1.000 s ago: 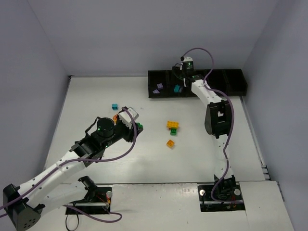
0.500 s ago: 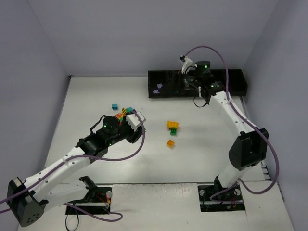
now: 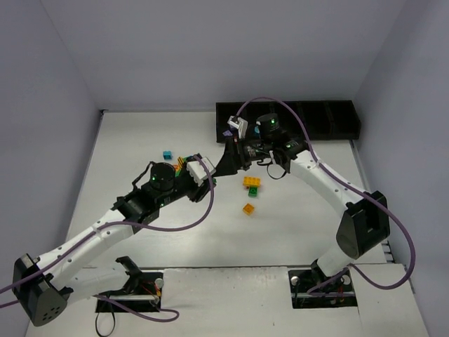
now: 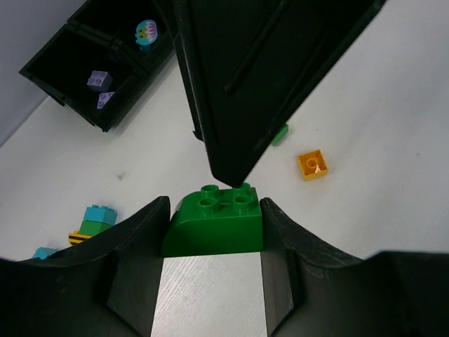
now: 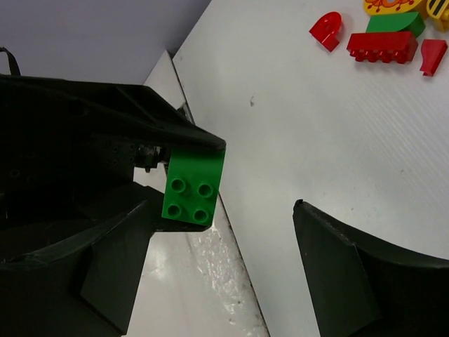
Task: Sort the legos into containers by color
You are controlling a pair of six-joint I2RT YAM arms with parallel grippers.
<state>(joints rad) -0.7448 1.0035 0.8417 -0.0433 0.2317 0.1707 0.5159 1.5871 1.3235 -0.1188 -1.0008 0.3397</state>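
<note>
My left gripper (image 4: 214, 235) is shut on a green lego (image 4: 214, 225), a rounded four-stud brick (image 3: 210, 184) held above the table's middle. My right gripper (image 5: 224, 274) stands open, fingers wide apart, right in front of that brick (image 5: 193, 186), which sits near its left finger (image 5: 105, 267). From above, the right gripper (image 3: 226, 166) meets the left gripper (image 3: 209, 180). The black containers (image 3: 344, 119) line the far edge. Two lilac legos (image 4: 97, 79) and a teal one (image 4: 145, 29) lie in the bins.
On the table lie a yellow-on-green stack (image 3: 252, 184), an orange brick (image 3: 248, 208), a teal brick (image 3: 168, 155) and a mixed cluster (image 3: 184, 165). Red bricks (image 5: 381, 45) and a yellow-green piece (image 5: 394, 17) lie beyond the right gripper.
The right arm has swung from the tray down and left to the left gripper, its jaws opening wider. The left arm has carried the green brick a little right and forward.
</note>
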